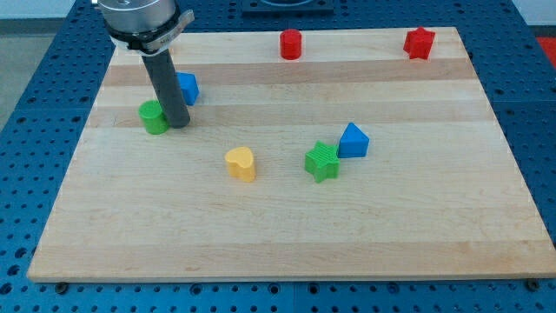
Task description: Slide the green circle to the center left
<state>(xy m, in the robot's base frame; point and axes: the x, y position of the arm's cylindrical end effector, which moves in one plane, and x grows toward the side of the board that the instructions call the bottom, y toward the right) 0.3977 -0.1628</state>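
The green circle (154,116) is a short green cylinder on the wooden board (287,235), at the view's left, a little above mid-height. My tip (179,125) rests on the board right beside it, on its right side, touching or nearly touching it. The dark rod rises from there toward the view's top left and hides part of a blue block (187,88) just behind it.
A yellow heart-shaped block (241,163) lies near the middle. A green star (322,161) and a blue triangular block (353,140) sit together right of centre. A red cylinder (290,43) and a red star (419,43) stand along the top edge.
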